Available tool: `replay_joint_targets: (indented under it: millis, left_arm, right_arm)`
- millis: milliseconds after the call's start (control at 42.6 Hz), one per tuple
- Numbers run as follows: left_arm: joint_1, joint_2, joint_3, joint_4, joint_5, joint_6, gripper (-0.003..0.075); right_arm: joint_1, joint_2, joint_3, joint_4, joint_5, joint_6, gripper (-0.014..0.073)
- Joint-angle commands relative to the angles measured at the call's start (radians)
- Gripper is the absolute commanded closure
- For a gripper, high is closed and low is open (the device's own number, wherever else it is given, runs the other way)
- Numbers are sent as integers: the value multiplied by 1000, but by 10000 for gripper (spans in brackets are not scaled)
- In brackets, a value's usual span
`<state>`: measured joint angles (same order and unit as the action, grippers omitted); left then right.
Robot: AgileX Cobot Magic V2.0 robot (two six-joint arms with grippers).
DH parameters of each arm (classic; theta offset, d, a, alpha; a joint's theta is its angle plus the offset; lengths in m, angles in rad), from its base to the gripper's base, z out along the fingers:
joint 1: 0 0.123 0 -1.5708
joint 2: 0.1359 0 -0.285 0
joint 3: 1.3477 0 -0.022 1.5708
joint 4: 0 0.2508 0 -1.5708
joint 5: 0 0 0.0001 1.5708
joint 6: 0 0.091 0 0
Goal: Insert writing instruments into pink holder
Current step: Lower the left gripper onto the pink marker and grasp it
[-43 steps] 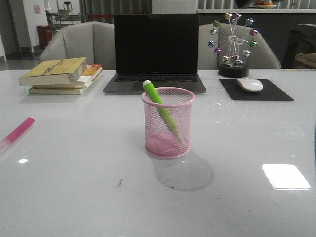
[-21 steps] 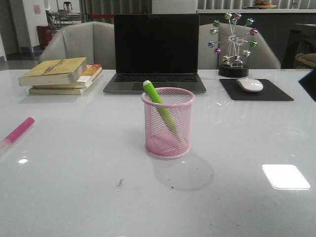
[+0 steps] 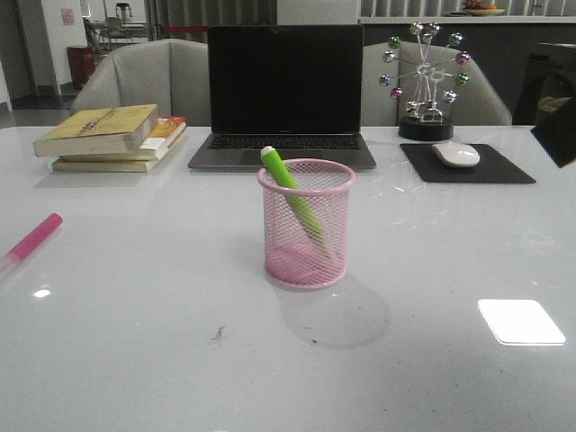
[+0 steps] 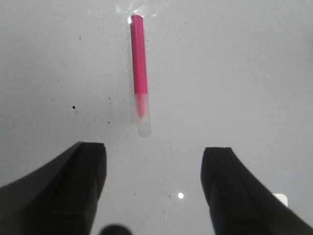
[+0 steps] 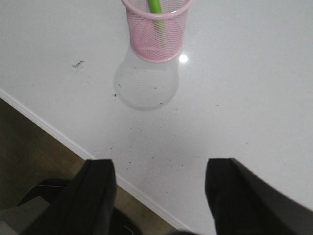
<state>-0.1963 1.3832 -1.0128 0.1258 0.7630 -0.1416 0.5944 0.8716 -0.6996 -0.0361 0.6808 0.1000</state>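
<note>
The pink holder (image 3: 306, 225) stands upright mid-table, and the lime green marker (image 3: 292, 202) leans inside it with its green end above the rim. In the right wrist view the holder (image 5: 156, 29) and the green marker (image 5: 155, 6) lie well ahead of my open right gripper (image 5: 159, 196), which holds nothing. The magenta marker (image 3: 31, 241) lies flat near the table's left edge. It lies lengthwise ahead of my open left gripper (image 4: 154, 186) as a pink marker (image 4: 139, 63), whitish end toward the fingers and apart from them.
Behind the holder sit a laptop (image 3: 284, 94), stacked books (image 3: 112, 137), a mouse (image 3: 456, 154) on a black pad (image 3: 465, 164), and a ball ornament (image 3: 425, 81). A dark part of the right arm (image 3: 558, 130) shows at the right edge. The table's front edge (image 5: 73, 142) runs near the right fingers.
A dark part of the right arm has come further into the front view at the right edge. The holder and both markers have not moved.
</note>
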Motion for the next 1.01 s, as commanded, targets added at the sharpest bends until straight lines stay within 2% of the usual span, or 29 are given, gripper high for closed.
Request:
replay_joint_targets:
  millis: [0, 235, 493, 705, 986]
  left_arm:
    - [17, 96, -111, 8, -21, -11, 244]
    - [26, 344, -288, 27, -8, -11, 245]
    - [28, 532, -472, 27, 27, -11, 245]
    - [42, 627, -576, 24, 43, -11, 245]
    - [69, 689, -622, 3, 52, -11, 245]
  right_arm:
    - [-4, -11, -26, -11, -68, 2, 85]
    - [-4, -11, -26, -11, -68, 2, 85]
    - [-4, -11, -26, -11, -68, 2, 85]
    - [-4, -11, -26, -11, -68, 2, 85]
    - [-4, -11, -26, -11, -68, 2, 85]
